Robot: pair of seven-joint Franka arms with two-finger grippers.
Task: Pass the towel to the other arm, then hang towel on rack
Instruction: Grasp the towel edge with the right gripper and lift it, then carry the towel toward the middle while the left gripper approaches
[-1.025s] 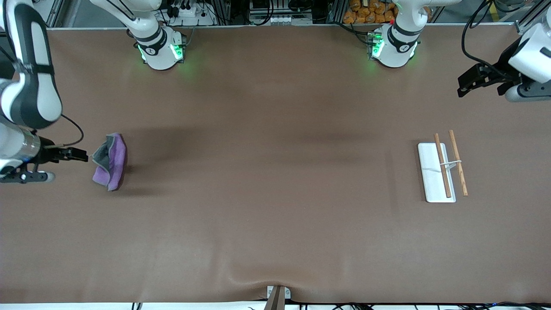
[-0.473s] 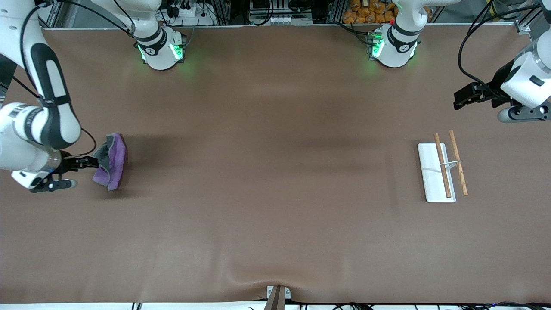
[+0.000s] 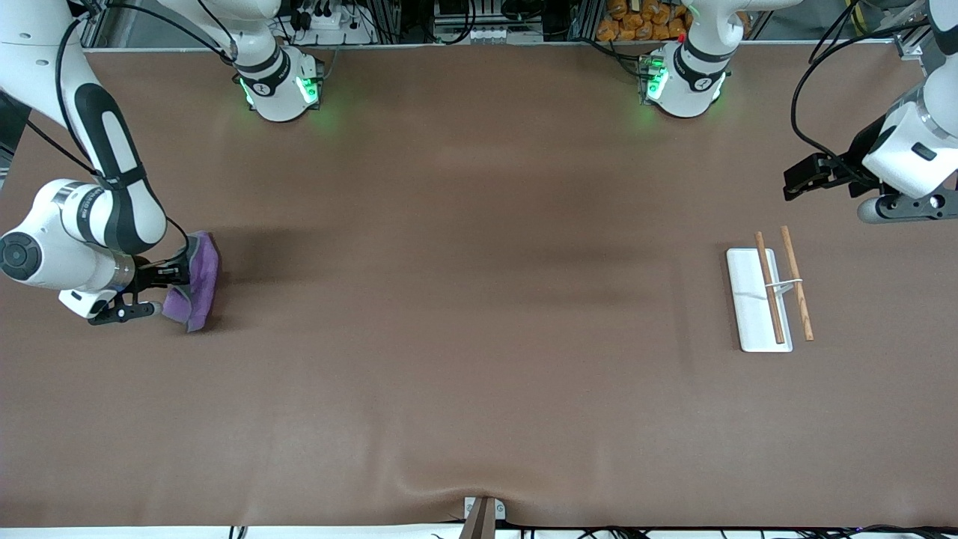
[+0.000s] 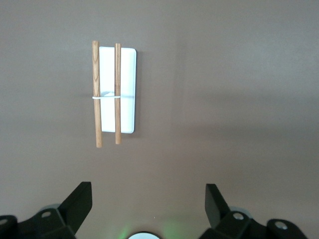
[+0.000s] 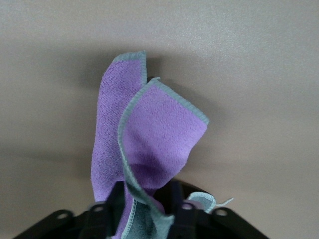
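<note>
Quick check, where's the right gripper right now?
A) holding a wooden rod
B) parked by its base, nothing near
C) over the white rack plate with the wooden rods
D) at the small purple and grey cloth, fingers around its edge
D: the right gripper is at the small purple and grey cloth at the right arm's end of the table, and in the right wrist view its fingers straddle the cloth's folded edge.
</note>
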